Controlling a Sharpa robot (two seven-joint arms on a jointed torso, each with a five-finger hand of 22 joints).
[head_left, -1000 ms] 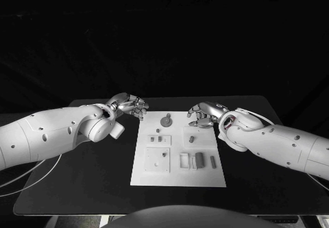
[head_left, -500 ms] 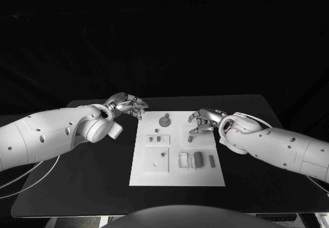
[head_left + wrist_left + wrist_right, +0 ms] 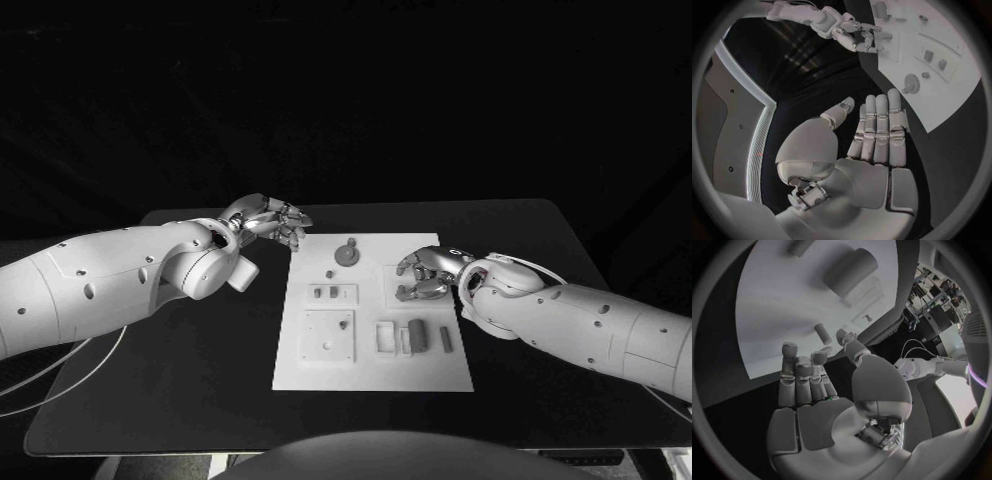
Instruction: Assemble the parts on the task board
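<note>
The white task board lies in the middle of the table. A round grey knob stands at its far end. Two small pieces sit mid-left, and a dark block with a thin bar lies near the front. My right hand hangs over the board's right side, fingers curled down. Its fingertips are close to a short peg, and nothing is in its palm. My left hand hovers off the board's far left corner, fingers straight and holding nothing.
The black table runs round the board, with bare surface at the front and on both sides. A square plate and a white frame lie on the board's near half. Both forearms lie low along the table's sides.
My right hand has come toward me from the board's far right corner and now sits lower over the short peg. The left hand has stayed where it was.
</note>
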